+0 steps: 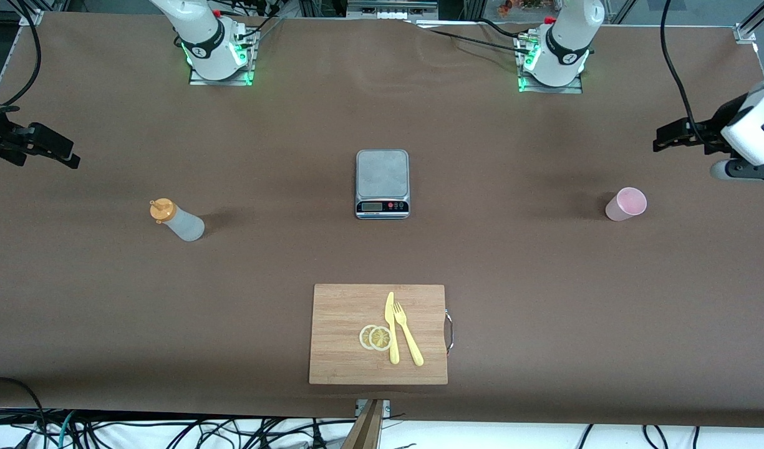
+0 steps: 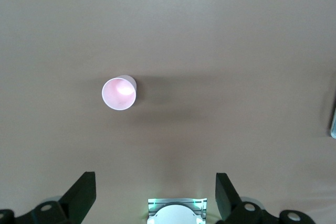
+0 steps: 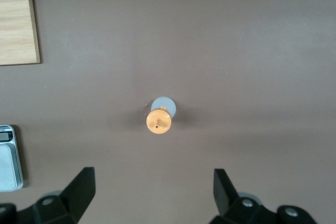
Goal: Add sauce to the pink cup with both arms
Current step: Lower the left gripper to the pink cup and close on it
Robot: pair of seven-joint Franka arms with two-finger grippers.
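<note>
The sauce bottle (image 1: 177, 221), whitish with an orange cap, stands upright toward the right arm's end of the table; from above it shows in the right wrist view (image 3: 160, 116). The pale pink cup (image 1: 625, 204) stands upright toward the left arm's end, its inside bare in the left wrist view (image 2: 119, 93). My right gripper (image 1: 67, 156) hangs open high over the table near the bottle (image 3: 154, 179), holding nothing. My left gripper (image 1: 662, 138) hangs open high over the table near the cup (image 2: 156, 182), also with nothing between its fingers.
A grey scale (image 1: 382, 184) sits mid-table between bottle and cup. Nearer the front camera lies a wooden cutting board (image 1: 344, 349) with a yellow knife (image 1: 391, 327), a yellow fork (image 1: 408, 340) and two lemon slices (image 1: 375, 337).
</note>
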